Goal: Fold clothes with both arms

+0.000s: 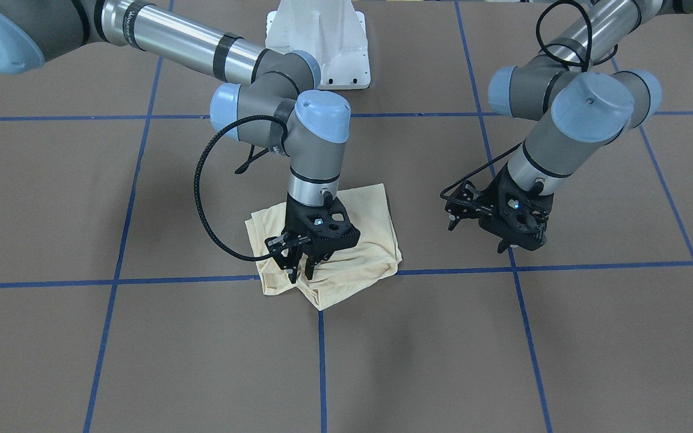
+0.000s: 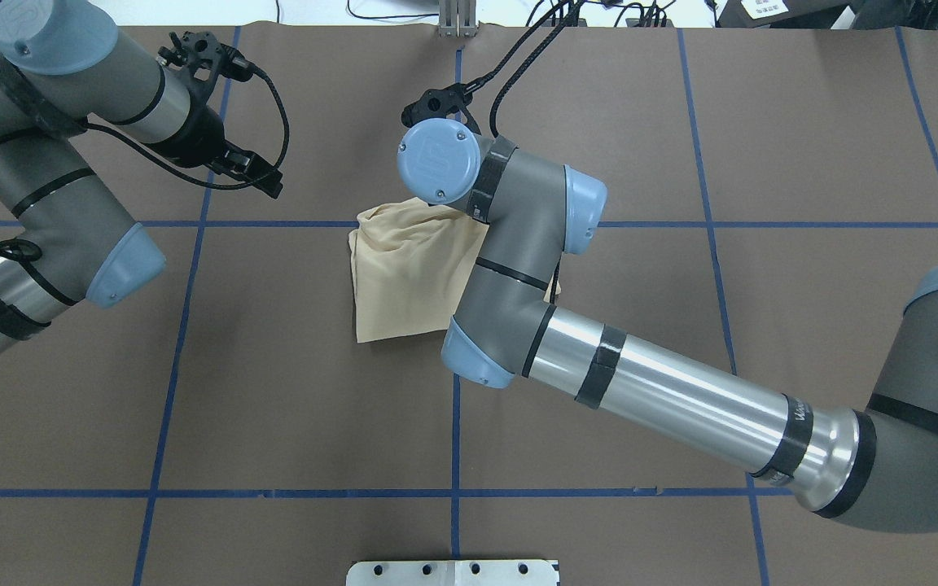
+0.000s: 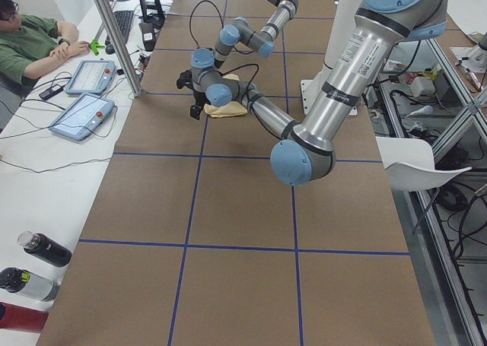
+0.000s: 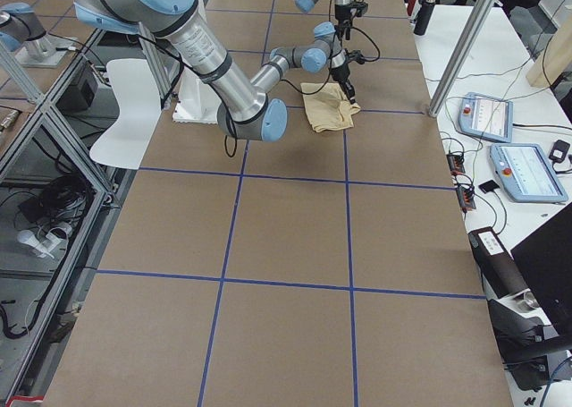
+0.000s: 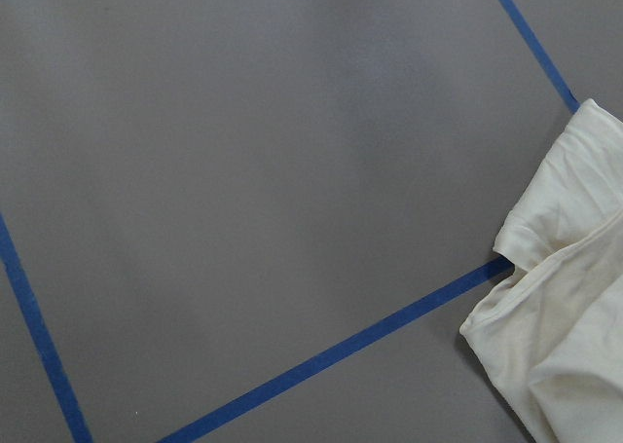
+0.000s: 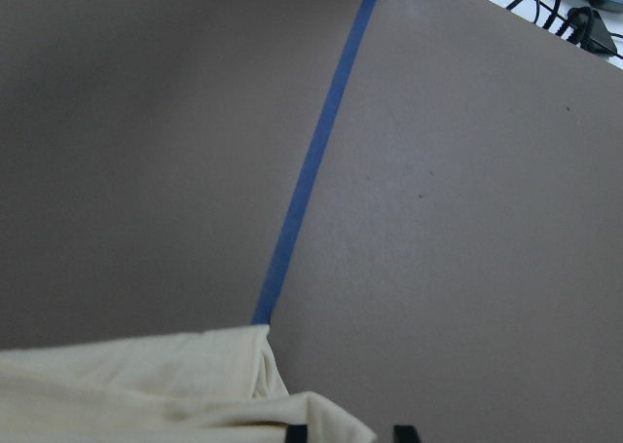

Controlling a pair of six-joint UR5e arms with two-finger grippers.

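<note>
Cream knit shirt [image 1: 370,240], folded into a limp bundle mid-frame on the brown table [image 1: 82,198]. Probably light and shifty, so pinch all layers at a corner. Right gripper [image 1: 299,267] is at its lower edge, fingers parted and holding nothing. Left gripper [image 1: 506,240] is at frame right, off the cloth; it's parted wide.

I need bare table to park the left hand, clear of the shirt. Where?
Free: the table on the operators' side of the blue tape line by the shirt, and around the left hand. Crowded: the shirt itself, with the right hand over it.
</note>
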